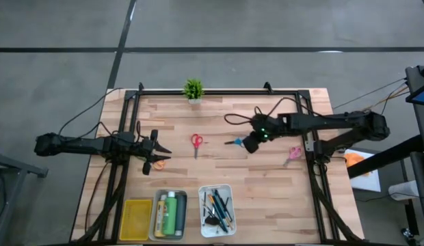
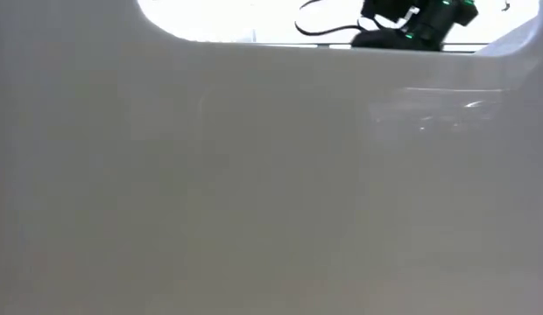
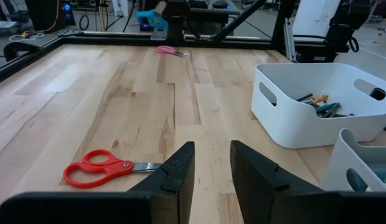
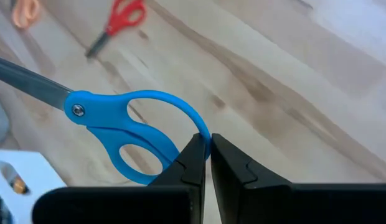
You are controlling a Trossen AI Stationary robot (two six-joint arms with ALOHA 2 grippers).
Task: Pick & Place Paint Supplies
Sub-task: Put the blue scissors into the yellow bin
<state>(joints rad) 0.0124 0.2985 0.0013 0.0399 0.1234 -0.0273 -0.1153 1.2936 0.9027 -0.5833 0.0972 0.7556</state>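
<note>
Your right gripper (image 4: 207,163) is pinched tight on the loop of the blue-handled scissors (image 4: 121,134), the handle ring caught between the two fingers and the grey blades running off to one side. From above, that gripper (image 1: 247,142) sits over the middle of the wooden table (image 1: 267,198), with the blue scissors (image 1: 234,142) sticking out toward the table's centre. The scissors are lifted off the wood. Your left gripper (image 1: 156,152) waits at the left side of the table, its fingers (image 3: 177,171) standing apart with a gap between them and nothing in it. Orange-handled scissors (image 1: 158,164) lie just beside it on the wood. Red-handled scissors (image 1: 196,143) lie flat between the two arms, clear of both. Pink-handled scissors (image 1: 293,154) lie near the right edge, under the right arm's reach. Along the near edge sit three trays: a yellow tray (image 1: 136,219), a grey tray (image 1: 157,222) with green and yellow paint bottles (image 1: 172,212) lying in it, and a white tray (image 1: 202,205) holding dark brushes and pencils (image 1: 219,205). A small potted plant (image 1: 193,89) stands at the far edge. The low view is mostly blocked by a pale surface.
</note>
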